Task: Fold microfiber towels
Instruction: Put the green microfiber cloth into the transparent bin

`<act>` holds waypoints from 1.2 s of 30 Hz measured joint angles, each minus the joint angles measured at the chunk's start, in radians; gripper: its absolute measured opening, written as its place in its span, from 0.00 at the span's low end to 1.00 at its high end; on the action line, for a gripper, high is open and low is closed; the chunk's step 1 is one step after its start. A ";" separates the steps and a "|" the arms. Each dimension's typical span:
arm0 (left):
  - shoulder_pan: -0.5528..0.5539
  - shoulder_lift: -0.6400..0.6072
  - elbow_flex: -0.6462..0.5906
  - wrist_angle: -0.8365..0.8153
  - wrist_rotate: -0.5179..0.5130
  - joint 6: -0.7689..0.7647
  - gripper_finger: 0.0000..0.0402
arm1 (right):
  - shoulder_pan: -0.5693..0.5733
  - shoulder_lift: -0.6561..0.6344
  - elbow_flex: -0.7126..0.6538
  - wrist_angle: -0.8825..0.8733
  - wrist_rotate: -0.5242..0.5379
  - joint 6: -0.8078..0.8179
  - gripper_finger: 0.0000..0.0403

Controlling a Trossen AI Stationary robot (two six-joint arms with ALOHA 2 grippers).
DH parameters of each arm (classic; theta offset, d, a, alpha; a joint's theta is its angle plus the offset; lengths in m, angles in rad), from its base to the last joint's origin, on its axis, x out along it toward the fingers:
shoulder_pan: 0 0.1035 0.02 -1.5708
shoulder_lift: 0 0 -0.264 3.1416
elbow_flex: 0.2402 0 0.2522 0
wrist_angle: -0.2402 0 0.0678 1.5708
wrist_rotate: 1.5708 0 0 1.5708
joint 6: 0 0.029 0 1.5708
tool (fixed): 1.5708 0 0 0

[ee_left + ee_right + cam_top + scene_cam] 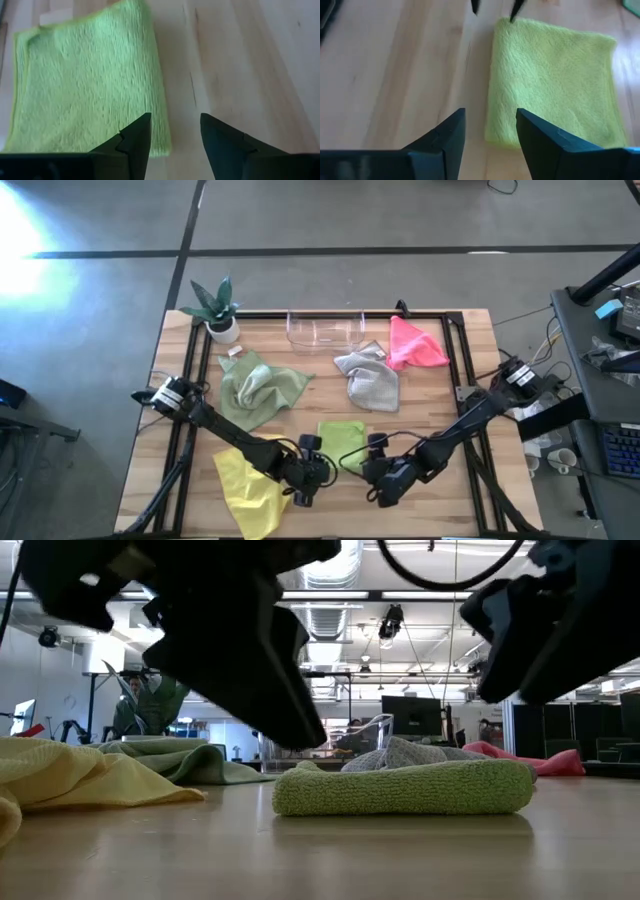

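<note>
The lime green towel (342, 434) lies folded into a small, thick rectangle just below the centre of the high view, on the wooden tabletop (440, 360). In the low view it (400, 788) is a plump, layered pad with rounded folded edges, flat on the wood. Its nap is short and fuzzy, plain in colour, with a neatly stitched hem along the edges seen in the left wrist view (85, 85) and the right wrist view (555, 85).

The yellow towel (250, 485) sprawls unfolded at the lower left of the high view, part of it hanging over the tabletop's front edge. The pale sage green towel (258, 385) lies crumpled left of centre. The grey towel (368, 380) is bunched up right of centre, touching the pink towel (412, 345), which lies rumpled at the upper right.

No writing can be read on any cloth.

A clear plastic tray (322, 330) stands at the upper middle of the high view; nothing shows inside it. A small potted plant (218, 310) stands at the tabletop's upper left corner.

The left pincer (305, 485) hangs low just left of the lime green towel, its fingers (132, 145) a little apart and holding nothing. The right pincer (380, 485) hangs just right of the same towel, its fingers (445, 137) likewise narrowly spread and empty.
</note>
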State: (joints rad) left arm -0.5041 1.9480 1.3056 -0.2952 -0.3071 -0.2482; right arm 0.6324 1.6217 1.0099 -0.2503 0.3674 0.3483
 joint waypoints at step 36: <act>0.051 0.116 0.000 0.002 -0.085 -0.022 0.03 | -0.089 0.194 0.052 -0.022 -0.043 0.126 0.18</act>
State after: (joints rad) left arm -0.4527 2.0636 1.3060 -0.2934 -0.3920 -0.2707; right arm 0.5434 1.8160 1.0618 -0.2722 0.3248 0.4744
